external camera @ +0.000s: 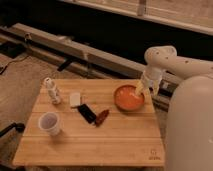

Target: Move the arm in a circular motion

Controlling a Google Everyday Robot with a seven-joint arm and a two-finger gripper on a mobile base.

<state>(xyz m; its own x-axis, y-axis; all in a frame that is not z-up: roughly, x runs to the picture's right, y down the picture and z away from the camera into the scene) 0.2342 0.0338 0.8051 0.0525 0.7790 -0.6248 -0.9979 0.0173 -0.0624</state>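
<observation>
The glossy white arm (pixel 182 65) enters from the right and bends down at a rounded joint (pixel 159 56). Its small pale gripper (pixel 140 90) hangs over the right rim of an orange bowl (pixel 128 98) at the table's far right. A large white segment (pixel 190 125) fills the right edge of the camera view.
A wooden table (pixel 95 140) holds a white cup (pixel 50 122) at front left, a small white bottle (pixel 51 90), a white block (pixel 75 99), a black flat object (pixel 87 113) and a red object (pixel 102 117). A long rail (pixel 75 50) runs behind the table.
</observation>
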